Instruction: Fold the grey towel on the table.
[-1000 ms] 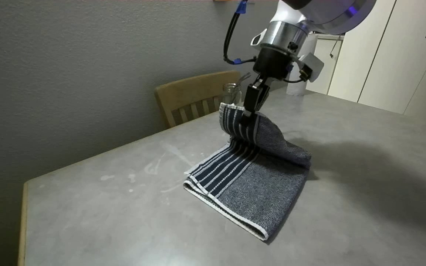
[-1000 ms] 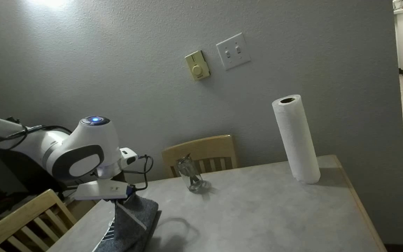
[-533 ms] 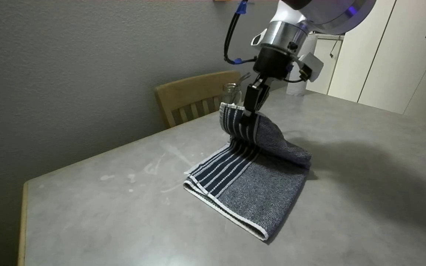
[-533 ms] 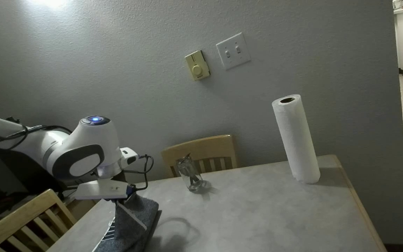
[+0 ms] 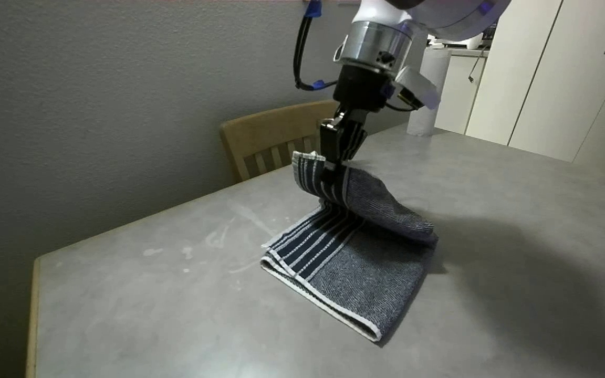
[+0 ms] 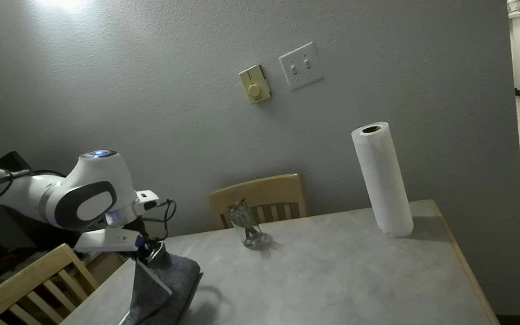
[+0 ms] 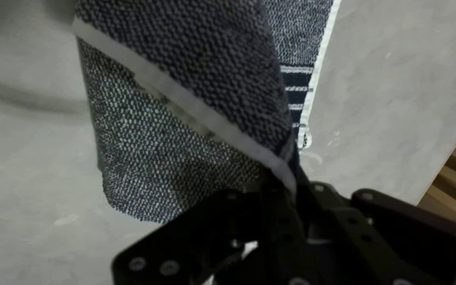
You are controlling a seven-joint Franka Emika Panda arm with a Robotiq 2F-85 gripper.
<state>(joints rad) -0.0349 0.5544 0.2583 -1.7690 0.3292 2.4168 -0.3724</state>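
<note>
The grey towel [image 5: 376,273] lies partly folded on the grey table [image 5: 150,310]. Its near part is flat, with white stripes and pale edges. Its far part is lifted and curls over the flat part. My gripper [image 5: 332,170] is shut on the lifted striped end, above the table. In the wrist view the towel [image 7: 196,51] runs up into the fingers [image 7: 291,194], its pale edge pinched between them. The fingertips are dark and partly hidden by cloth. In an exterior view the towel [image 6: 174,275] hangs under the wrist, and the fingers are mostly hidden there.
A glass jar with utensils [image 6: 245,225] stands near the table's wall side. A white paper towel roll [image 6: 384,180] stands near a table corner. A wooden chair [image 6: 260,194] is against the wall side. Another chair [image 6: 30,284] stands at the left of that view.
Still between the two earlier moments, my gripper has since moved left in both exterior views, slightly lower, carrying the lifted towel end. The flat part stays put. The jar is now hidden behind my gripper in an exterior view.
</note>
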